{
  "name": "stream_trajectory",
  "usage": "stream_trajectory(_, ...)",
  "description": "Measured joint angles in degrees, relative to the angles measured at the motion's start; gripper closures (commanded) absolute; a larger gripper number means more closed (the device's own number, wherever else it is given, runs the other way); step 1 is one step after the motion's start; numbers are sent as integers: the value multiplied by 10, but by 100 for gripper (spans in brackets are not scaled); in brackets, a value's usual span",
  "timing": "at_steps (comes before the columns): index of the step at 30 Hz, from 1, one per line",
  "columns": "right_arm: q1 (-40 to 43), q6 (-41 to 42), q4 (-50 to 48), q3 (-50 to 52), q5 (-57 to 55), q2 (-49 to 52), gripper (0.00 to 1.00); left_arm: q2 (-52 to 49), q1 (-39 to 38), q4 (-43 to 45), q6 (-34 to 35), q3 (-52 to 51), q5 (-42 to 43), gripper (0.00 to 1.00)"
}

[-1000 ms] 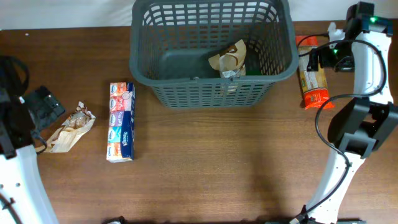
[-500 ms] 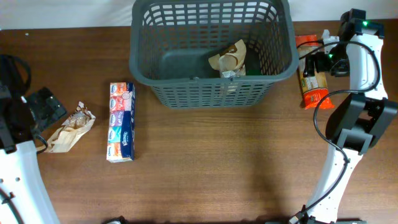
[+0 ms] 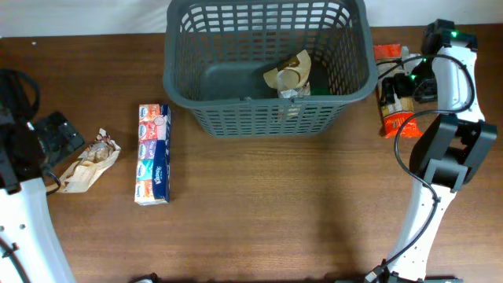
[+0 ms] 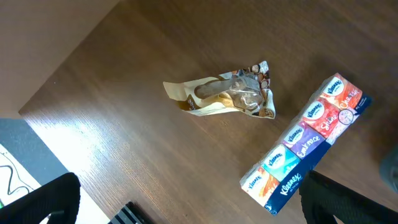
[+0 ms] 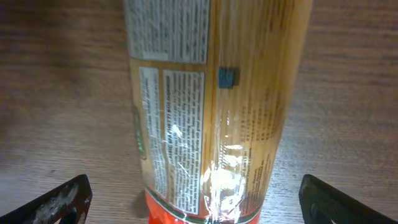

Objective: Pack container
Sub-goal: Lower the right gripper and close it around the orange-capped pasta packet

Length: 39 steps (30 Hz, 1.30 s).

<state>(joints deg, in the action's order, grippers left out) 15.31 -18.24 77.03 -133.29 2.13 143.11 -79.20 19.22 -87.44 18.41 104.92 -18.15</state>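
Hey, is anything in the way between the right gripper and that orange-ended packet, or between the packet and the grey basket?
Nothing visible. The right gripper hangs open directly over the packet, a fingertip on each side. Between packet and basket lies only bare table, then the basket's right wall to lift over.

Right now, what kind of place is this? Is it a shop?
Probably a robot practice setup, not a shop: a left arm and right arm stand at a wooden table, with a grey basket, a tissue pack and an orange-ended packet laid out.
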Motion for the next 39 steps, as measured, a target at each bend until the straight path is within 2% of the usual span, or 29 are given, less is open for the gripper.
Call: stream_trajectory(39,0,0,-12,19,-9,38,1,0,0,0,0,0,0,1)
